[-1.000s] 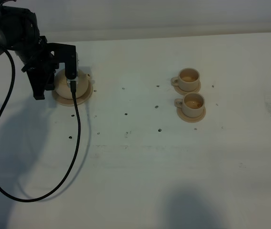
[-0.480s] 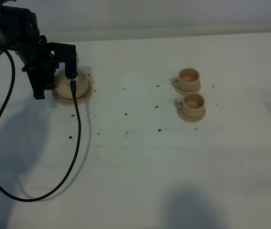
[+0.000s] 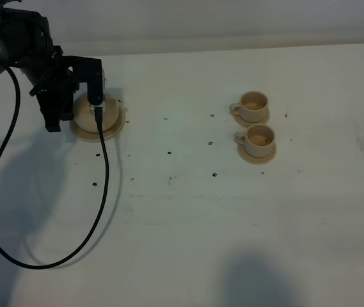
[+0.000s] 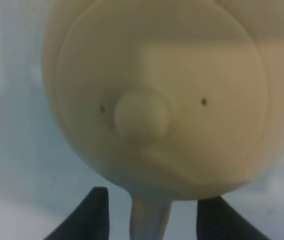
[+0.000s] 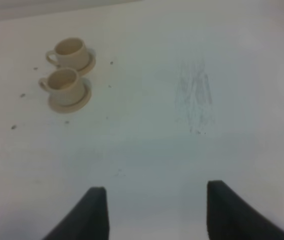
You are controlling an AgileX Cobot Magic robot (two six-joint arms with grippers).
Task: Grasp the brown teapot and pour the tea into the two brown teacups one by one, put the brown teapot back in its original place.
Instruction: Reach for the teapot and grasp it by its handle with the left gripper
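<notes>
white table (image 3: 233, 224) under flat light, speckled with small dark marks (image 3: 169, 153). at the left end, brown teapot (image 3: 110, 110) upright on the wide saucer (image 3: 114, 130), so back in the original place. well apart to the right, the two brown teacups, far cup (image 3: 254, 105) and near cup (image 3: 259, 139), each on a small saucer of its own, handles toward the pot's side, both brownish inside; pouring judged done for both.

left gripper (image 4: 154, 210) low at the pot, straddling the loop handle (image 4: 149, 225). from the left wrist: dark fingers (image 4: 89, 217) either side of the handle, a strip of pale table in each gap, so parted, gripping nothing, no contact to be made out. lid knob (image 4: 142, 116) and round body dead ahead, filling the view; spout hidden on the far side.

relation that counts: pot straight in front of the left gripper, handle upright and centred between the jaws, line from handle to knob running along the gripper's own reach. safest exit judged to be straight back along that line, no sideways drift, or a finger may catch the loop and drag the pot off the saucer.

right gripper (image 5: 154, 210) out of the high view, fingers spread wide over bare table, nothing between; cups in sight ahead of it, well apart. left arm by far the nearer to the pot.
</notes>
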